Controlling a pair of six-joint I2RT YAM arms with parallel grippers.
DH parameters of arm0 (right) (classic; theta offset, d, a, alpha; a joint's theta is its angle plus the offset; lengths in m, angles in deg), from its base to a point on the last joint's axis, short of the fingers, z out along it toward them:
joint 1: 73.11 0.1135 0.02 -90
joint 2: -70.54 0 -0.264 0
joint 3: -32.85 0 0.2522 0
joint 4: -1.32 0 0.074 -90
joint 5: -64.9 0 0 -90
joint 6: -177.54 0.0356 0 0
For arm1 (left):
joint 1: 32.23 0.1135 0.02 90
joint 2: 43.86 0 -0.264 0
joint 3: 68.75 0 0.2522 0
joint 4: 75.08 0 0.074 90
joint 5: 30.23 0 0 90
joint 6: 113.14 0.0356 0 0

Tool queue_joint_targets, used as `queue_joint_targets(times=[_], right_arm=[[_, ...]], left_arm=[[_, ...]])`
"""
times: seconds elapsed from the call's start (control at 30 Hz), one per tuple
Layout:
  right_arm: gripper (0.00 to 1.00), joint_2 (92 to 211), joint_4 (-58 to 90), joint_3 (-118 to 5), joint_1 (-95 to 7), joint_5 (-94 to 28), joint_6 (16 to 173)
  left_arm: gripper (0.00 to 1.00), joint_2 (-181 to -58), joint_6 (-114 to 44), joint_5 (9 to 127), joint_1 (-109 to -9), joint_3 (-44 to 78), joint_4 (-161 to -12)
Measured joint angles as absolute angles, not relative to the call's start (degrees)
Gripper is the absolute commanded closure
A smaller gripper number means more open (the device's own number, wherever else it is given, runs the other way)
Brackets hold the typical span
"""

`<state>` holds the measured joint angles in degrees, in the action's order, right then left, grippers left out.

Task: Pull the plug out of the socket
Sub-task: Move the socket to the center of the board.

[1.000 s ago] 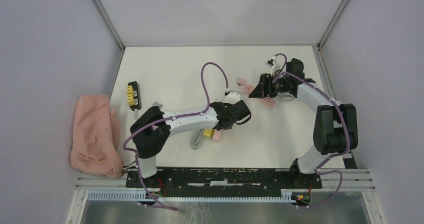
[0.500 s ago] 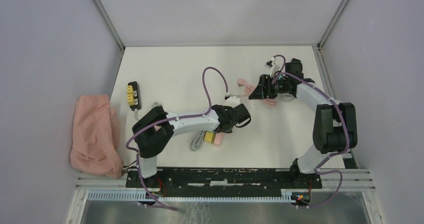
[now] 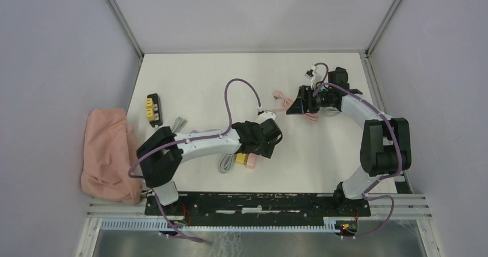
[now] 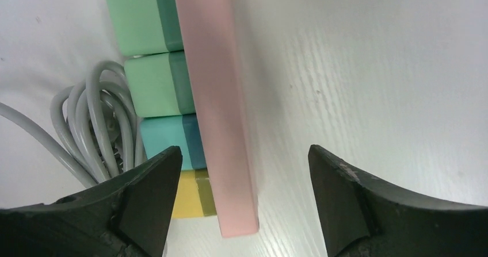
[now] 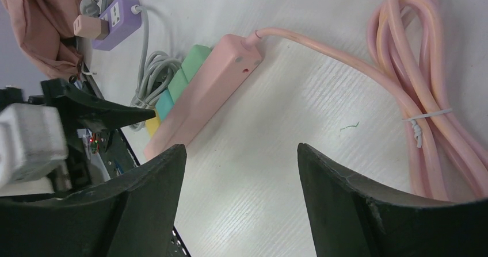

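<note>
Left tool [image 4: 243, 152] spread, socket strip [image 4: 216, 96] between, apparently untouched

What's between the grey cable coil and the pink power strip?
Left wrist view: four plugs against the pink power strip, two green, one teal, one yellow.

— What am I seeing apart from the job itself?
— On my overhead feed, a crumpled pink cloth [image 3: 109, 153] at the left edge of the white table [image 3: 201, 79]. A black strip with yellow sockets [image 3: 153, 108] lies near it, not touching.
— Anything from the right wrist?
— A small purple block [image 5: 115, 16] beside that cloth, with a beige piece [image 5: 87, 26] on its end. I can't tell if it's the same strip.
</note>
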<state>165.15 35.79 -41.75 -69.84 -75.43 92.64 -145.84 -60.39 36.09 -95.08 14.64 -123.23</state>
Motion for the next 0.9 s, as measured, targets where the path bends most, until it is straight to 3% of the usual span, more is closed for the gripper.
queue_joint_targets(times=[0.27,0.47,0.77,0.9], right_arm=[[0.23,165.15,36.64,-41.97,-69.84,-75.6,91.94],[0.22,165.15,37.08,-42.61,-69.84,-75.91,91.11],[0.23,165.15,37.14,-42.69,-69.82,-77.07,91.24],[0.22,165.15,32.36,-41.47,-68.68,-77.68,96.16]], left_arm=[[0.05,-130.32,-53.0,44.85,-95.08,9.09,-113.73],[0.02,-127.43,-47.43,48.74,-94.08,8.93,-111.28],[0.02,-117.29,-47.49,60.29,-77.99,-5.93,-103.37],[0.02,-116.11,-50.27,64.15,-76.07,-11.54,-99.21]])
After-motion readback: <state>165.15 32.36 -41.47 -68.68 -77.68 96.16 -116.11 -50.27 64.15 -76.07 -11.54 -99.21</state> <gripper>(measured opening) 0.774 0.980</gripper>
